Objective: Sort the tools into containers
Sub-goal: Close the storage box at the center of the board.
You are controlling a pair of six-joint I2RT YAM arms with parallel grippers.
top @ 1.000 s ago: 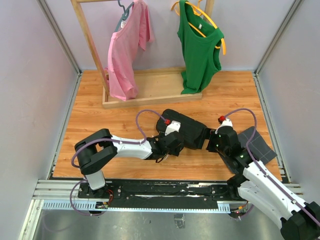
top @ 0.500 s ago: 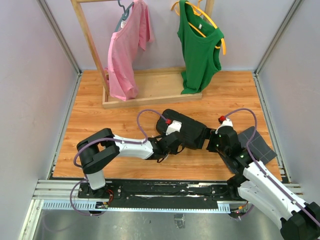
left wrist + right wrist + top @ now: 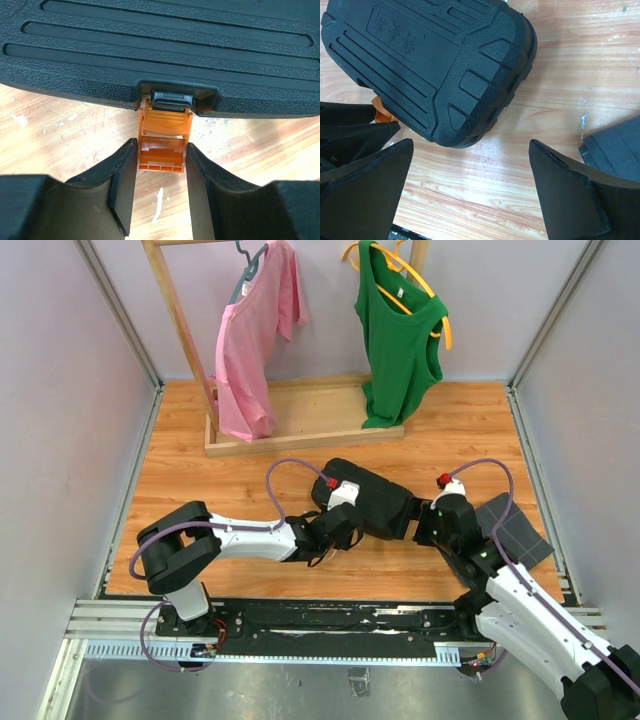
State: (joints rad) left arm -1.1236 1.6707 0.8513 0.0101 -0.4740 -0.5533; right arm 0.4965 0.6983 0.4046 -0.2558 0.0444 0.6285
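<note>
Left arm, right arm: white shells, black joints
Cables: purple-grey loops
Wrist markings: small, red
Fingers: matte black wedges

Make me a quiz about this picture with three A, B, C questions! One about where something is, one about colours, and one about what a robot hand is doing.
1. Where is the orange latch of the black tool case?
A. Between the fingers of the left gripper
B. Lying loose, far from the case
C. On the metal floor

2. What colours are the two tops on the wooden rack?
A. Blue and yellow
B. Pink and green
C. Both white

3. What is the right gripper doing?
A. Squeezing the case
B. Holding a hammer
C. Open, holding nothing

Answers:
1 A: the left wrist view shows a finger touching each side of the latch.
2 B: a pink shirt and a green top hang there.
3 C: its fingers stand wide apart beside the case.
</note>
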